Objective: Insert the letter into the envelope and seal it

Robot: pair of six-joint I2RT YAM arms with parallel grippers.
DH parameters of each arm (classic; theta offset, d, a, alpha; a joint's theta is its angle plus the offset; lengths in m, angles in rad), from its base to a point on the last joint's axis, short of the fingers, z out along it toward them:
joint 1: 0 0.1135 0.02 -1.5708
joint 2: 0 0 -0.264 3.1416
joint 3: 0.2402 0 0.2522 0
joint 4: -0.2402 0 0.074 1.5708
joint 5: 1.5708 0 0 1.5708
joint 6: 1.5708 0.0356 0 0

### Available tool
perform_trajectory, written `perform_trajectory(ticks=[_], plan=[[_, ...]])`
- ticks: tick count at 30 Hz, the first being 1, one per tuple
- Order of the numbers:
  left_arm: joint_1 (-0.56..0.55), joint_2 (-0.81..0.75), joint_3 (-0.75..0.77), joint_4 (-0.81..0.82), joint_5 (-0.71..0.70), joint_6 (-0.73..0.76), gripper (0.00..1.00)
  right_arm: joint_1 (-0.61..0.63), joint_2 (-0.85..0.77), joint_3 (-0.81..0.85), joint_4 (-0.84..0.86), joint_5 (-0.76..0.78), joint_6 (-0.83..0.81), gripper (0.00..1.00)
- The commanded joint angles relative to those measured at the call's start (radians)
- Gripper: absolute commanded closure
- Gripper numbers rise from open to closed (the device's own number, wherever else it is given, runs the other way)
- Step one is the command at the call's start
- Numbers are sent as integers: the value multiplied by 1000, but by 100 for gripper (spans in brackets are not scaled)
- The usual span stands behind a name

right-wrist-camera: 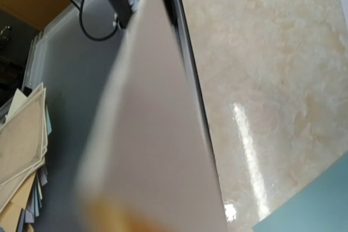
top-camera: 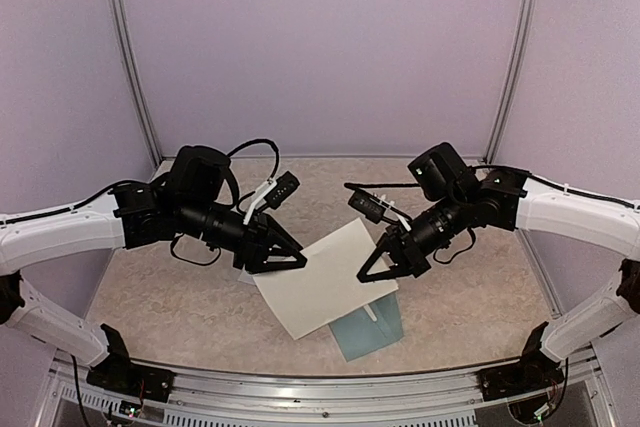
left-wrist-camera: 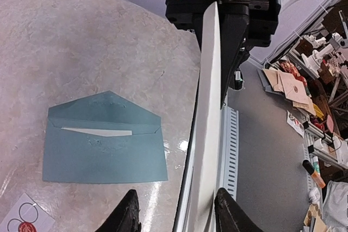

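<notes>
The letter (top-camera: 325, 282), a white sheet, hangs tilted in the air above the table between both grippers. My right gripper (top-camera: 368, 272) is shut on its right edge; in the right wrist view the letter (right-wrist-camera: 157, 150) fills the foreground and hides the fingers. My left gripper (top-camera: 297, 260) is at the sheet's left edge. Its jaws (left-wrist-camera: 176, 190) stand apart around the edge-on letter (left-wrist-camera: 209, 107), which runs closer to the right finger. The teal envelope (left-wrist-camera: 103, 150) lies flat on the table with its flap open and a white sliver in its mouth. It lies partly under the letter (top-camera: 368, 330).
A small white card with round stickers (left-wrist-camera: 24, 218) lies on the table near the envelope's corner. The table's metal front rail (top-camera: 320, 387) runs just beyond the envelope. Purple walls close in the back and sides.
</notes>
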Motion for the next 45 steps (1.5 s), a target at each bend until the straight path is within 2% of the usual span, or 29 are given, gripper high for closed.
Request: perform_trajectory(ticks=[1, 4, 8, 11, 13, 17, 19, 23, 27, 32, 37, 45], plan=[[-10, 21, 23, 30, 55, -7, 68, 15, 16, 37, -54, 5, -34, 100], [-15, 32, 19, 29, 64, -9, 83, 16, 13, 43, -54, 13, -34, 100], [-17, 35, 9, 26, 65, -13, 100, 16, 1, 44, -40, 24, -31, 100], [-18, 30, -5, 44, 64, -25, 100, 16, -12, 31, 6, 25, -4, 99], [-19, 17, -20, 71, 62, -38, 100, 16, -26, 11, 62, 19, 23, 82], [-18, 2, -37, 95, 56, -54, 100, 16, -49, -35, 186, -4, 83, 58], [-18, 1, -38, 99, 56, -58, 100, 15, -54, -50, 236, -10, 107, 56], [-18, 1, -42, 101, 27, -71, 100, 16, -66, -55, 281, 34, 133, 61], [-16, -3, -57, 124, -64, -119, 100, 16, -93, -54, 301, 132, 149, 78], [-10, -4, -79, 173, -160, -223, 100, 54, -141, -83, 368, 304, 174, 92], [7, -1, -104, 242, -171, -319, 100, 129, -109, -68, 396, 349, 169, 100], [39, -18, -173, 373, -148, -434, 100, 261, 48, -26, 478, 357, 181, 100]])
